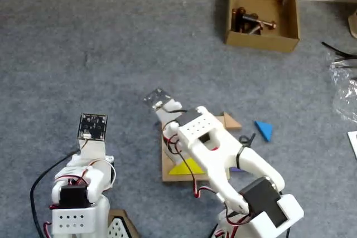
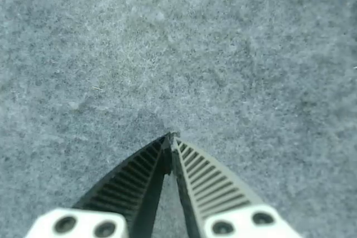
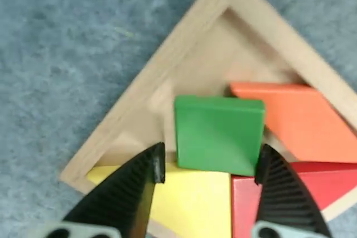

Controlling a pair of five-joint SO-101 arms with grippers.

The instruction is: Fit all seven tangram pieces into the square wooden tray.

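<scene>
Four pieces sit inside the square wooden tray (image 3: pixel 162 71): a green square block (image 3: pixel 217 129), an orange parallelogram (image 3: pixel 301 118), a yellow triangle (image 3: pixel 189 199) and a red triangle (image 3: pixel 290 188). I judge the green square block is set against its neighbours to keep the tray corner free. The right tool (image 3: pixel 209 165) is spread, one finger on either side of that block, apparently not clamping it. A blue triangle (image 1: pixel 263 130) lies outside on the grey surface (image 2: pixel 167 37). The left tool (image 2: pixel 170 137) is pressed together, holding nothing.
</scene>
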